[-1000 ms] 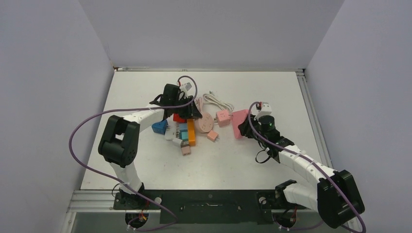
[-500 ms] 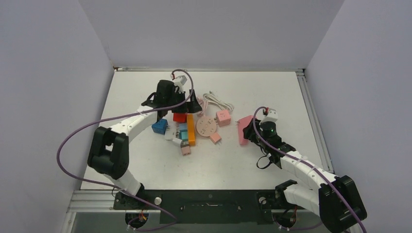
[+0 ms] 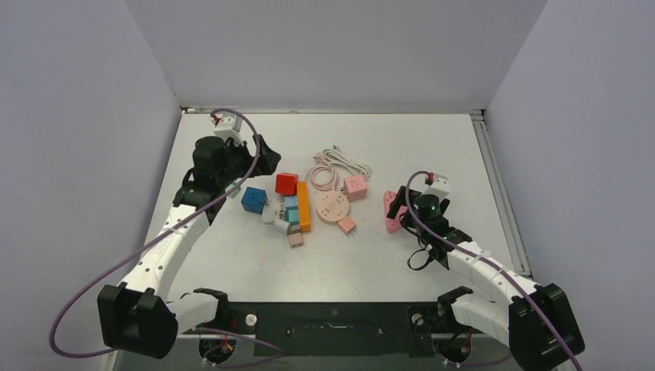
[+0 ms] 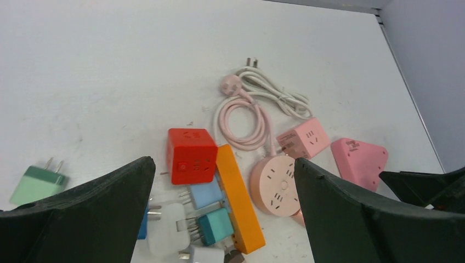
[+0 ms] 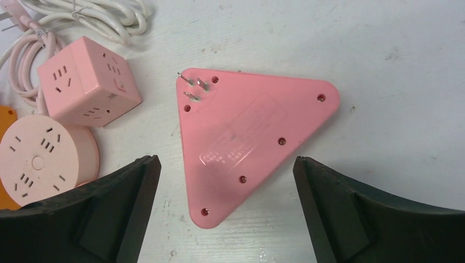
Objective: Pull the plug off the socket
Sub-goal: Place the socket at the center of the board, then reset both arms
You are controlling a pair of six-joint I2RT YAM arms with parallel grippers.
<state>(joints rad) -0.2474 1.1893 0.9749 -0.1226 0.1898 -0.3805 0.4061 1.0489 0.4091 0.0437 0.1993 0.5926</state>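
- Right fingers (image 5: 109, 208) are spread wide, empty, either side of the pink triangular plug (image 5: 247, 131).
- The plug lies flat on the bench (image 3: 463, 154), prongs up, apart from the round pink socket (image 3: 333, 207).
- Left fingers (image 4: 82, 219) are open, empty, farther back.

Toward right edge of table (image 3: 448, 147): triangular plug (image 5: 247, 142), alone. Left of it round socket (image 3: 333, 207), cube adapter (image 3: 355, 186); coiled cables (image 3: 340, 162) behind those.

In my right wrist view, at 8 o'clock, the fingers (image 5: 82, 216) hide part of the round pink socket (image 5: 38, 156) and orange strip (image 5: 5, 116).
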